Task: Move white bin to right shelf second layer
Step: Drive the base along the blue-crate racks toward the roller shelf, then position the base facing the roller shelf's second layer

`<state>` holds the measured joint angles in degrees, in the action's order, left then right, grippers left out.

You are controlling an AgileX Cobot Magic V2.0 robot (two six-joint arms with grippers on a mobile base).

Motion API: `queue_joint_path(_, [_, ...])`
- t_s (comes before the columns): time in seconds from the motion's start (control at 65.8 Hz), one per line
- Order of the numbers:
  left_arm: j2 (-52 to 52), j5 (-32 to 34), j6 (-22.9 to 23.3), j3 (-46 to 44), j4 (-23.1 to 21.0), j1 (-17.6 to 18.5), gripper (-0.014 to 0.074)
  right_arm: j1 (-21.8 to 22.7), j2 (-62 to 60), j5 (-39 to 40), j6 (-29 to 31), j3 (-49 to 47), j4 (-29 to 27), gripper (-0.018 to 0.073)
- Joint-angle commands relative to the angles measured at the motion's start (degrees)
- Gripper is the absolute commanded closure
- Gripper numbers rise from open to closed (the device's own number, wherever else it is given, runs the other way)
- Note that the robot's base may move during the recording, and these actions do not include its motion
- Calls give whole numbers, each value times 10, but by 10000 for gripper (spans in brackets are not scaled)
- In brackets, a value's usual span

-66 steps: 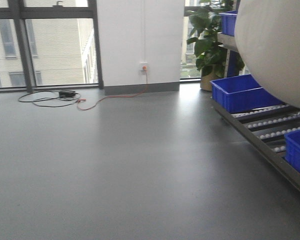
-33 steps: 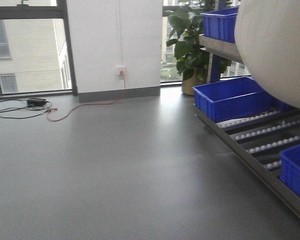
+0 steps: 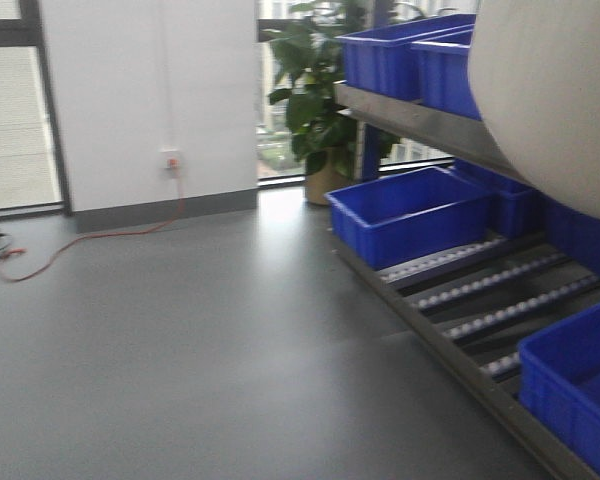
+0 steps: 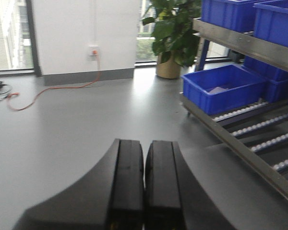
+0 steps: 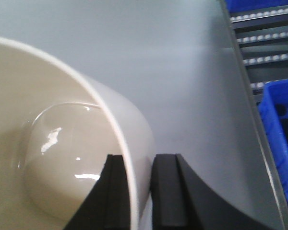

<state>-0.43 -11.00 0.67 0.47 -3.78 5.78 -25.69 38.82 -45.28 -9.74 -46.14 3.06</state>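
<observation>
The white bin [image 3: 555,95] fills the upper right of the front view, glossy and cream-white, held up in the air. In the right wrist view its rim and wall [image 5: 62,143] run between the fingers of my right gripper [image 5: 139,160], which is shut on the wall, one finger inside and one outside. The right shelf stands to the right. Its second layer [image 3: 420,122] shows as a steel front rail with blue crates on it, above the bottom roller level [image 3: 480,310]. My left gripper [image 4: 144,143] is shut and empty, over the floor.
Blue crates sit on the bottom level [image 3: 410,212] [image 3: 575,385] and on the level above it [image 3: 395,50]. A potted plant [image 3: 315,110] stands past the shelf's far end. An orange cable [image 3: 80,240] runs from a wall socket across the grey floor.
The view has swung to the right: the window and cable slid left and more of the shelf came into sight. The bin keeps its place in the front view.
</observation>
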Motion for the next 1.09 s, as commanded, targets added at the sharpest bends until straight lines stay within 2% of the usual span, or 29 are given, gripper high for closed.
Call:
queue_joint_path(0.0, [-12,51,6,16,-2,2,512,1,0,49,1,-17,4,503])
queue_joint_path(1.079, [-12,51,6,16,-2,2,512,1,0,49,1,-17,4,503])
